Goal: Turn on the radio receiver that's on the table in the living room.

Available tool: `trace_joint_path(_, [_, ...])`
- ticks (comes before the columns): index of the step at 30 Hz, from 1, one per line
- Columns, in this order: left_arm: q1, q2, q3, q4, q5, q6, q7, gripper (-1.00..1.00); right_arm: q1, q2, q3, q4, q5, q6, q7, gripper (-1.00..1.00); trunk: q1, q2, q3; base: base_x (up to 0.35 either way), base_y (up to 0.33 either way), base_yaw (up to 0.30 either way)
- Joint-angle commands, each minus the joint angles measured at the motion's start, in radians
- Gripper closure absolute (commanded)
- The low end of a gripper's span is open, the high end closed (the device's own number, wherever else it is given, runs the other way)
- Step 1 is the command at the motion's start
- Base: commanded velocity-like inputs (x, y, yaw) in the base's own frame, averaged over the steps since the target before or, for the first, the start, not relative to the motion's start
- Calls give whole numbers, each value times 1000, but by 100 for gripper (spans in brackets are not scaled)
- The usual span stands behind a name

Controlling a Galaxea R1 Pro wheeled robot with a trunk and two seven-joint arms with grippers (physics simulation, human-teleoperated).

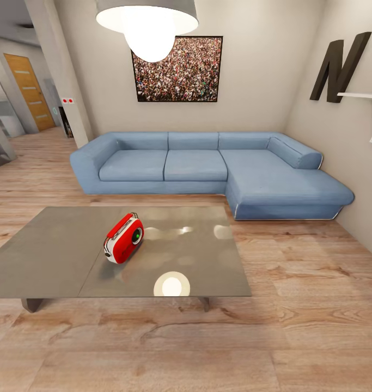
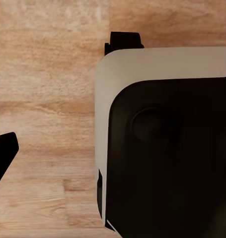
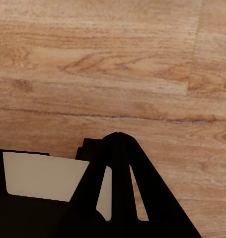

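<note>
the radio receiver (image 1: pixel 123 238) sits on the surface (image 1: pixel 55 256), a little left of the middle of the glossy grey top, upright and turned at an angle so that its round grey dial with the green centre faces toward the right and slightly toward the camera. its red handle runs along the top and its white side faces the near left. nothing else rests on the surface; the top carries only bright reflections of the ceiling lamp (image 1: pixel 147 22), one round spot near the front edge and paler ones beyond the radio.

behind the surface stands the blue l-shaped sofa (image 1: pixel 207 169), its long part against the far wall and its chaise reaching forward on the right. above it hangs the framed crowd picture (image 1: pixel 177 69), and a big dark letter n (image 1: pixel 341 65) is fixed to the right wall. a wooden door (image 1: pixel 29 90) shows down the hallway at the far left.

the wrist views look down at the light wood plank floor (image 3: pixel 113 64), with dark and white parts of the robot's body in front. whether either end effector is wide or narrow cannot be told from these views.
</note>
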Motion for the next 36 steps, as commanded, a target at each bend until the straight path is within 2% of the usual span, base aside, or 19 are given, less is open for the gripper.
trace_joint_path(1, [0, 0, 0, 0, 0, 0, 0, -100, 0, 0, 0, 0, 0, 0, 0, 100, 0, 0, 0, 0, 0, 0])
trace_joint_path(36, [0, 0, 0, 0, 1, 0, 0, -100, 0, 0, 0, 0, 0, -3, 1, 100, 0, 0, 0, 0, 0, 0])
